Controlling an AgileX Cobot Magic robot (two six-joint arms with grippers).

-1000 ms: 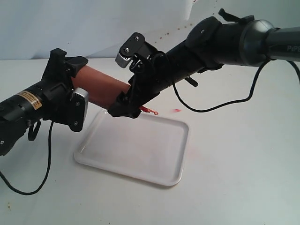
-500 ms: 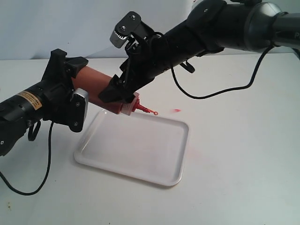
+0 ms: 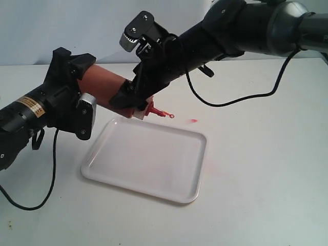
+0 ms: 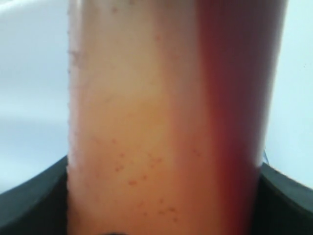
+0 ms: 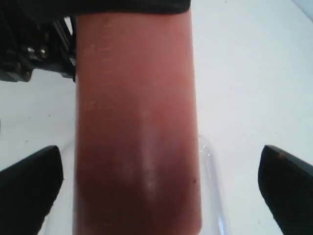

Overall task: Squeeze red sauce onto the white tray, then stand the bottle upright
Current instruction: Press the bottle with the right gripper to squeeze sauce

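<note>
Red-sauce check, exterior view: finding the red sauce (image 3: 98, 84) inside the squeeze bottle (image 3: 115, 92) and in a small smear on the table, none on the white tray (image 3: 154, 164). Logging left gripper (image 3: 76, 97) clamping the bottle's base, right gripper (image 3: 134, 101) straddling the neck end, and red nozzle (image 3: 155, 110) hanging over the tray's far rim, near a pale smear (image 3: 193, 121) on the table (image 3: 256, 195).

Left wrist view: seeing the bottle wedged between both black jaws.

Right wrist view: seeing pads (image 5: 29, 191) standing wide, clear of the bottle, gripping nothing.

Judging risks: squeezing this near the rim, possibly dropping sauce onto the table; pinching by the neck, possibly twisting the bottle in the left clamp.

Comparing with half a second ago: reading nozzle and base slightly higher, tray unmoved.
</note>
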